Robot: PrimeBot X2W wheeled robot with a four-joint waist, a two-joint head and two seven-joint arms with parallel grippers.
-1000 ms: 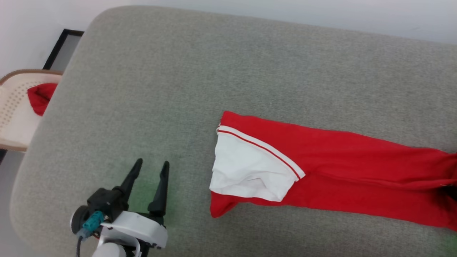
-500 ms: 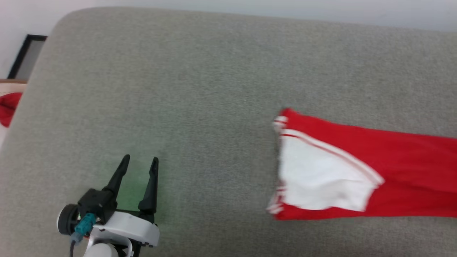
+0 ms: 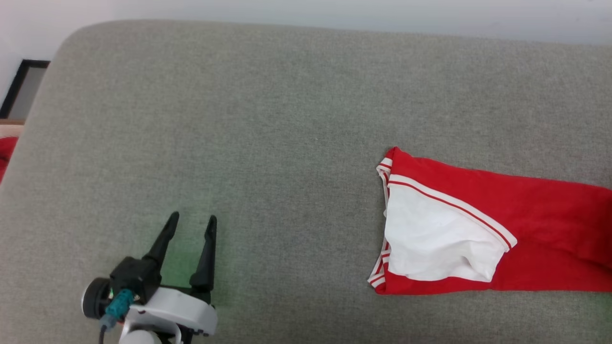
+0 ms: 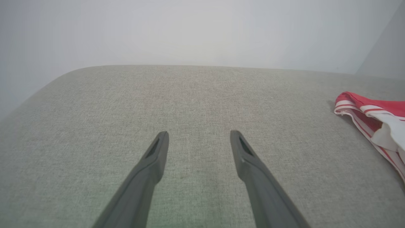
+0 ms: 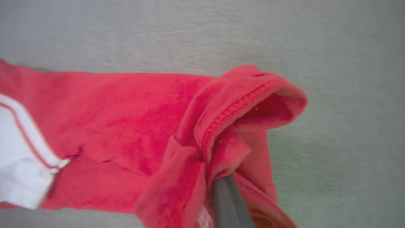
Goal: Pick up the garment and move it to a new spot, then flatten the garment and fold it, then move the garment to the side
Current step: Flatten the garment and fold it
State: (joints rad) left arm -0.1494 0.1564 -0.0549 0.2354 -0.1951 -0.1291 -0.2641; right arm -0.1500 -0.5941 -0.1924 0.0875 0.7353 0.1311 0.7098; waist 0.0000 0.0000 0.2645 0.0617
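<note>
From the head view, my left end effector [image 3: 193, 217] sits at the lower left over the grey surface [image 3: 263, 143]. Its two dark fingers are spread apart with nothing between them. The garment [image 3: 526, 224] lies on the right side of the surface, well apart from that end effector, as a long red band that runs out past the right edge of the picture. Its white sleeve [image 3: 440, 239], edged with red and white stripe trim, lies on top of the red body at the near end. At the far left edge, beyond the surface, I can see a bit of red cloth [image 3: 5, 153] and a dark frame [image 3: 19, 86] against the wall.

In the left wrist view, the left end effector [image 4: 199, 133] is wide open and empty over bare surface [image 4: 190, 95], with a pale wall [image 4: 190, 31] behind. The striped end of the garment [image 4: 373, 107] shows at the right edge, apart from the fingers.

In the right wrist view, the right end effector [image 5: 225, 190] has its fingers pressed together, and red fabric is bunched tightly around them, so it is clamped on the garment [image 5: 126, 120]. A stitched hem [image 5: 240, 104] curls over just above the fingers. The rest of the shirt stretches away to the left across the surface [image 5: 332, 63], with the white sleeve [image 5: 19, 171] at the left edge. The gripped end is lifted off the surface.
</note>
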